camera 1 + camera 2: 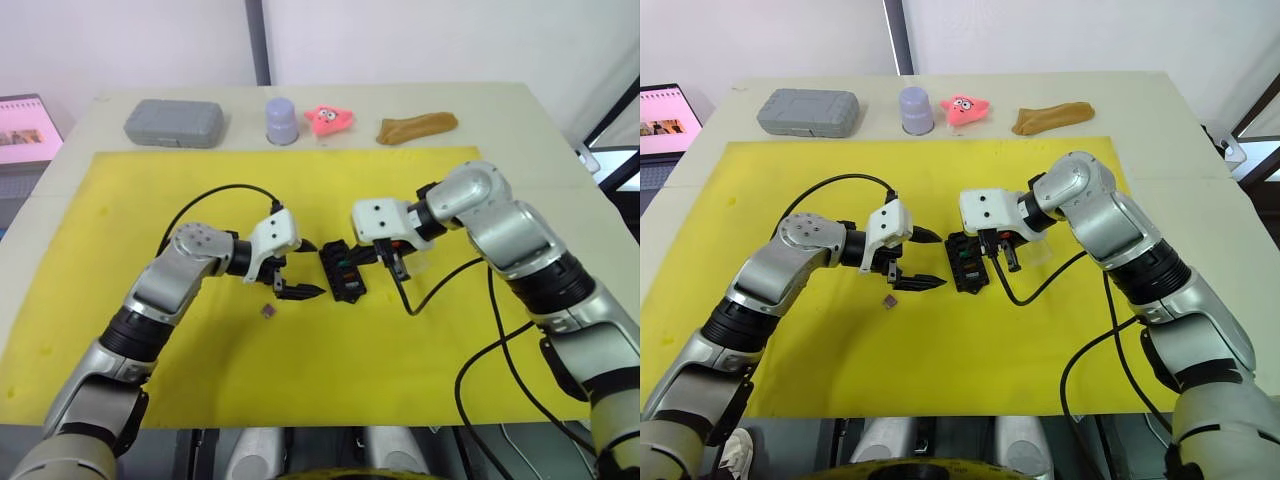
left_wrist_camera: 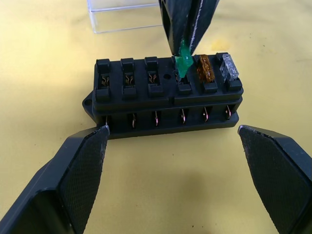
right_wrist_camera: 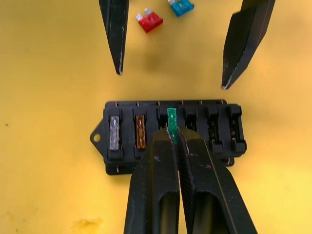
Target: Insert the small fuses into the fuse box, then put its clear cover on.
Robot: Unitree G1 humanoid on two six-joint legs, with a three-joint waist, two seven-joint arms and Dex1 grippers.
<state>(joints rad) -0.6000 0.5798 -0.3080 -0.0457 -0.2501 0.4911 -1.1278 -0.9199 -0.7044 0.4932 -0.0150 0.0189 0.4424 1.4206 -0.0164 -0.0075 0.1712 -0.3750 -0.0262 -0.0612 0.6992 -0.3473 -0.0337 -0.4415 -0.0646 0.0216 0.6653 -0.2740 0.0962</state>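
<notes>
The black fuse box (image 1: 342,270) lies in the middle of the yellow mat (image 1: 300,380). A grey fuse (image 3: 114,132) and a brown fuse (image 3: 141,131) sit in two of its end slots. My right gripper (image 3: 173,135) is shut on a green fuse (image 3: 171,121), whose lower end is at the third slot of that row. My left gripper (image 1: 315,268) stands open just left of the box, its fingers apart and holding nothing. The clear cover (image 2: 126,17) rests on the mat on the box's right side. A red fuse (image 3: 150,20) and a teal fuse (image 3: 180,7) lie loose near my left gripper.
Along the table's far edge stand a grey case (image 1: 173,122), a lavender cup (image 1: 281,120), a pink star toy (image 1: 328,119) and a brown lump (image 1: 416,127). A screen (image 1: 25,130) sits off the table's left. Black cables loop from both wrists over the mat.
</notes>
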